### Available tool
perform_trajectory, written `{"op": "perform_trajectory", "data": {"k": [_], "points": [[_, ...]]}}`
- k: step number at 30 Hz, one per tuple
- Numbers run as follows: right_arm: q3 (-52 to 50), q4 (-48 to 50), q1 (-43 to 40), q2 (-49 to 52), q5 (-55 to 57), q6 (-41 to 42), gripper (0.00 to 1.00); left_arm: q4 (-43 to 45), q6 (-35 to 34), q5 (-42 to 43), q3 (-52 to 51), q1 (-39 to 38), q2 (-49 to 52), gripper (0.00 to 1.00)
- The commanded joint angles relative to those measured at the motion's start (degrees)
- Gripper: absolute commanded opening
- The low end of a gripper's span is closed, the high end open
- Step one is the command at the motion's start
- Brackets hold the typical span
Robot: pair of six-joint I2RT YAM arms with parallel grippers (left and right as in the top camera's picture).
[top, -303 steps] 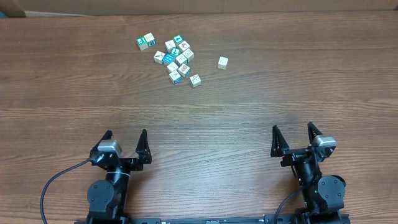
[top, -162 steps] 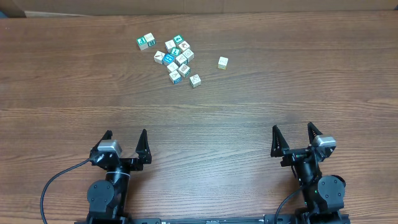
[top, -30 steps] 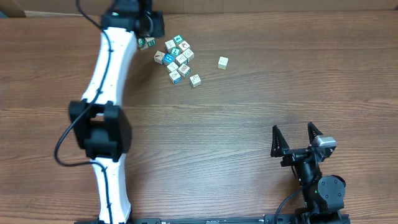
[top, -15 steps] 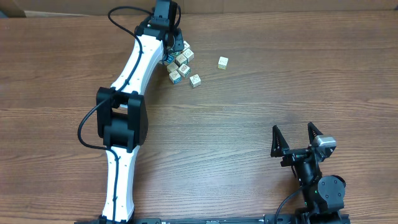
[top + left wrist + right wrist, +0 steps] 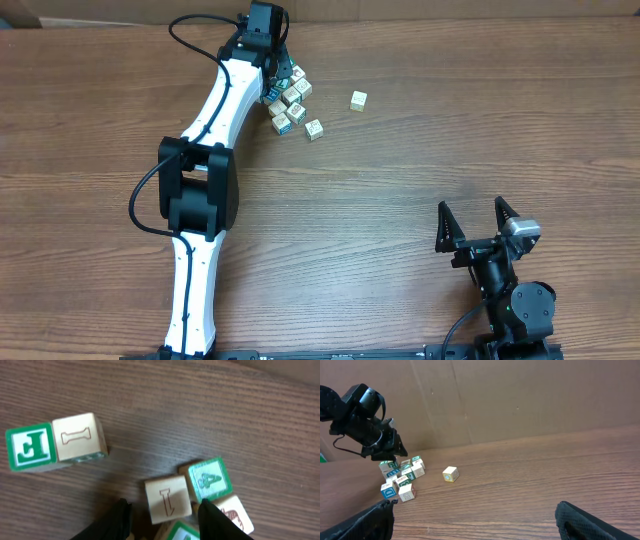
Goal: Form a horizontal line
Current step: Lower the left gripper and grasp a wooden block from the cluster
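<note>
No horizontal line shows; the small alphabet cubes (image 5: 292, 100) lie in a loose cluster at the far left-centre of the table. My left gripper (image 5: 277, 68) reaches over the cluster's far edge. In the left wrist view its fingers (image 5: 206, 512) stand open on either side of a pale cube with a red letter (image 5: 167, 499), with a gap on the left side. A green A cube (image 5: 210, 479) touches that cube's right corner. My right gripper (image 5: 478, 215) rests open near the front right, holding nothing.
A lone pale cube (image 5: 358, 100) sits right of the cluster. A green F cube (image 5: 30, 447) and a pale cube (image 5: 79, 436) lie side by side to the left of my left gripper. A cardboard wall (image 5: 520, 400) runs behind the table.
My left arm reached forward from the front left onto the cluster's far edge within the last few seconds, and its jaws narrowed by more than half. The right arm has not moved.
</note>
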Motion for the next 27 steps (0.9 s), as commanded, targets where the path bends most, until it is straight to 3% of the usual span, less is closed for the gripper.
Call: {"op": "perform_trajectory", "data": {"k": [1,10,20,27], "points": [[-0.6,0.3,-0.3,-0.5,0.3,-0.2,1.0,0.7,-0.9,-1.0,0.7,0.2,2.9,0.4],[-0.6,0.3,-0.3,-0.5,0.3,-0.3,1.0,3.3,-0.8,1.2,0.6,0.2,5.7,0.43],[-0.6,0.3,-0.3,-0.5,0.3,-0.2,1.0,2.0,0.6,0.8,0.4,1.0,5.7,0.33],[-0.6,0.3,-0.3,-0.5,0.3,-0.2,1.0,3.8,6.7,0.7,1.7,1.5,4.6,0.29]]}}
